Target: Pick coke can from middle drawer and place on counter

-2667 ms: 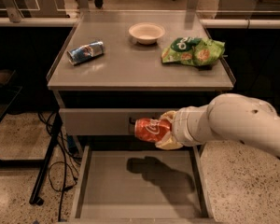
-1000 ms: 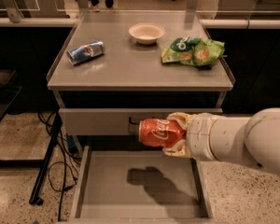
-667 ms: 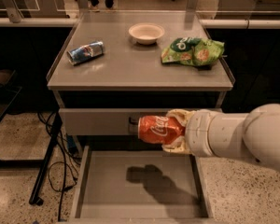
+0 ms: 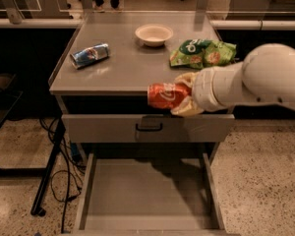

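1 can matters here: the coke can (image 4: 166, 96) is out of the drawer and lies sideways in the claw (image 4: 183, 95). The claw is closed on the can's right end, with 1 pale finger above it and 1 below. The white arm (image 4: 250, 82) reaches in from the right. The can hangs at the height of the tabletop's (image 4: 132, 75) front edge, above the shut drawer front (image 4: 103, 128) with its dark loop handle (image 4: 148, 127). It seems to sit just in front of that edge rather than over it, though this angle makes that hard to judge.

The height looks deliberate, about level with the front edge, so a short push forward would bring the can over the bare patch at front centre. That patch lies between the blue-and-silver can (image 4: 90, 55), resting on its side at the left, and the green snack bag (image 4: 202, 53) at the right. Either could be knocked if the arm swings wide. Held sideways, the can may roll once it is let go.

As for containers, the middle drawer (image 4: 137, 200) stands open below, its floor bare apart from the arm's shadow. The pale bowl (image 4: 154, 34) at the back of the tabletop looks empty. What the shut drawer holds cannot be seen.
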